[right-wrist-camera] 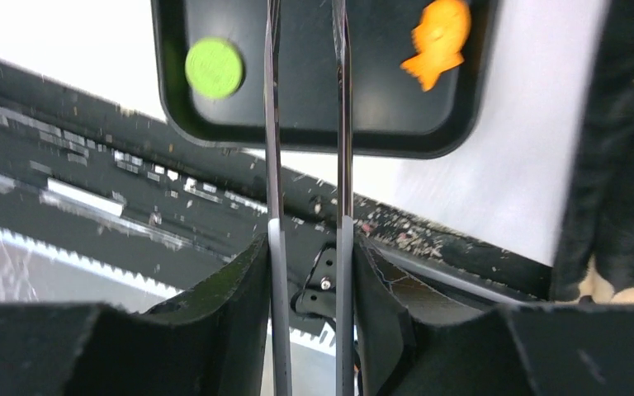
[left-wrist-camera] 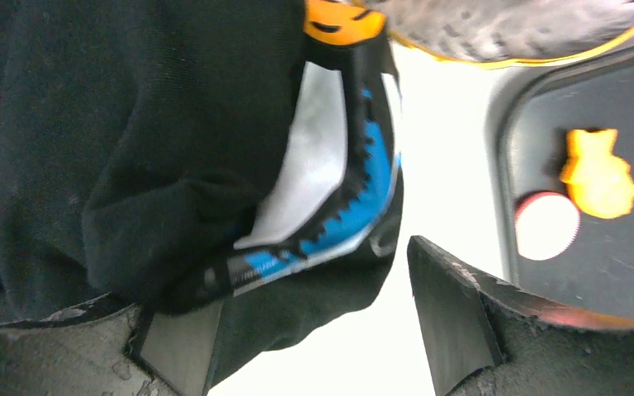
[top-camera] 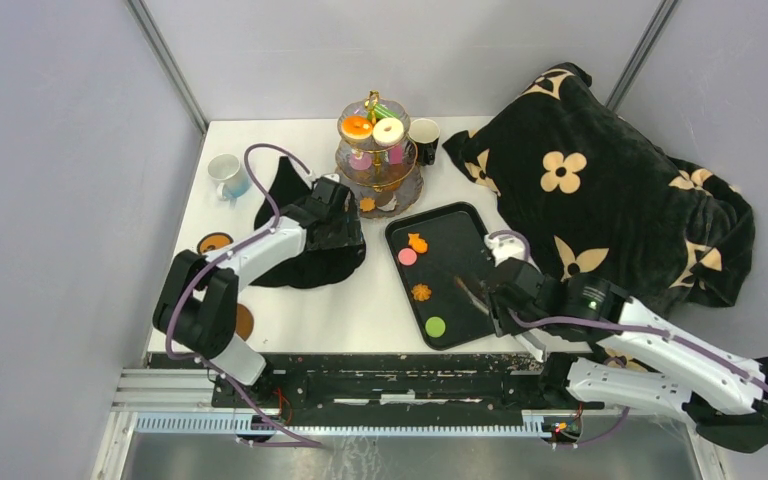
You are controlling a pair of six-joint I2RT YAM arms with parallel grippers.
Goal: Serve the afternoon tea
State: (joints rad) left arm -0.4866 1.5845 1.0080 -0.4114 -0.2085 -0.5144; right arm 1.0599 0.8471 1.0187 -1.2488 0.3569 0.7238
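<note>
Orange (top-camera: 357, 126) and white (top-camera: 389, 130) donuts sit on the tiered stand (top-camera: 380, 178). On the black tray (top-camera: 460, 225) lie an orange cookie (top-camera: 417, 242), a pink disc (top-camera: 407, 257), a second cookie (top-camera: 421, 292) and a green disc (top-camera: 435, 326). My right gripper (top-camera: 505, 295) (right-wrist-camera: 307, 256) holds metal tongs (right-wrist-camera: 272, 124), whose arms reach over the tray between the green disc (right-wrist-camera: 215, 68) and a cookie (right-wrist-camera: 439, 41). My left gripper (top-camera: 338, 218) (left-wrist-camera: 309, 322) stands open over a black cloth (left-wrist-camera: 132, 148) with a blue-white label (left-wrist-camera: 330, 190); the cloth's edge hangs between its fingers.
A black blanket with cream flowers (top-camera: 600, 200) is heaped at the right. A pale mug (top-camera: 227, 175) stands at the far left and a dark mug (top-camera: 424, 137) beside the stand. Two round coasters (top-camera: 215, 243) (top-camera: 244, 322) lie at the left edge. One more orange cookie (top-camera: 367, 204) lies by the stand's base.
</note>
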